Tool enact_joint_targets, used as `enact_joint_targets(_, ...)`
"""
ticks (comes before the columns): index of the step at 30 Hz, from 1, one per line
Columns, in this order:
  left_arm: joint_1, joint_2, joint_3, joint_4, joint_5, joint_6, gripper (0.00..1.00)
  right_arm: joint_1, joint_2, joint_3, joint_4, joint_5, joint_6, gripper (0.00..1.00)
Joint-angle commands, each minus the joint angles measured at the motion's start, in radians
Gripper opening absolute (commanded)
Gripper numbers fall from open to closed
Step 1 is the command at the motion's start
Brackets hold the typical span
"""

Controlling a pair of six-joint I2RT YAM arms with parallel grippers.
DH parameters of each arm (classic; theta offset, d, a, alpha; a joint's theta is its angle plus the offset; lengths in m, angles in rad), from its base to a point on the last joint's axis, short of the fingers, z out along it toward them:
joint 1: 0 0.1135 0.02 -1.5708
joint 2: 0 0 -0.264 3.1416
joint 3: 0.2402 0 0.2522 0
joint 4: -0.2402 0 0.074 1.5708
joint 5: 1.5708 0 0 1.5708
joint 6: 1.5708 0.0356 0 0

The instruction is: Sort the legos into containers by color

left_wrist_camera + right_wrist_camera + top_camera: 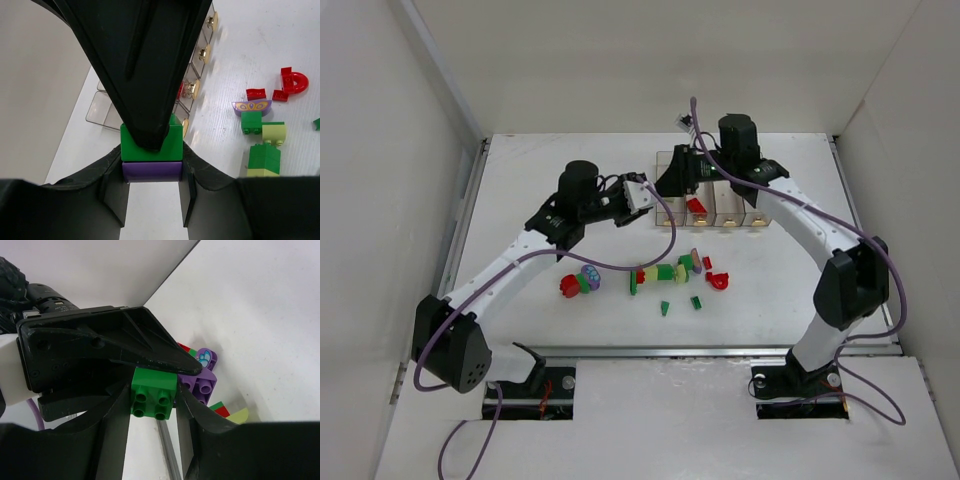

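My two grippers meet in the air just left of the containers (728, 212), a row of clear bins also seen in the left wrist view (102, 111). The left gripper (638, 196) (151, 172) is shut on a purple brick (151, 170) that has a green brick (172, 145) stuck on top. The right gripper (670, 184) (152, 401) is shut on that green brick (153, 397), and one of its fingers (145, 75) covers part of the brick's top. More legos (670, 274) in red, green, pale yellow-green and purple lie on the table in front of the bins.
A red piece (697, 206) lies in one bin. A red, green and purple clump (581, 282) sits left of the loose row, and small green bits (665, 307) lie nearer the front. White walls enclose the table on three sides.
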Motion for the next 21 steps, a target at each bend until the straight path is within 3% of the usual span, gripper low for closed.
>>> enact_joint_targets(1, -0.014, -0.013, 0.005, 0.05, -0.003, -0.046, 0.0, -0.039, -0.045, -0.019, 0.044, 0.057, 0.001, 0.0)
enact_joint_targets(5, -0.014, -0.013, -0.005, 0.02, -0.038, -0.066, 0.0, -0.181, -0.1, -0.096, 0.044, 0.138, 0.029, 0.0)
enact_joint_targets(12, -0.014, 0.005, -0.005, -0.006, -0.07, -0.088, 0.0, -0.318, -0.164, -0.144, 0.035, 0.27, 0.013, 0.0)
enact_joint_targets(14, -0.014, 0.005, -0.005, -0.006, -0.07, -0.1, 0.0, -0.318, -0.129, -0.127, -0.046, 0.371, -0.08, 0.0)
enact_joint_targets(15, -0.014, 0.014, 0.004, -0.006, -0.058, -0.1, 0.0, -0.327, -0.106, -0.113, -0.092, 0.525, -0.114, 0.0)
enact_joint_targets(17, -0.014, 0.014, 0.004, -0.006, -0.058, -0.112, 0.0, -0.327, -0.016, -0.049, -0.208, 0.655, -0.203, 0.0)
enact_joint_targets(21, -0.014, 0.014, 0.014, -0.006, -0.047, -0.121, 0.0, -0.327, 0.128, 0.077, -0.313, 0.693, -0.281, 0.04)
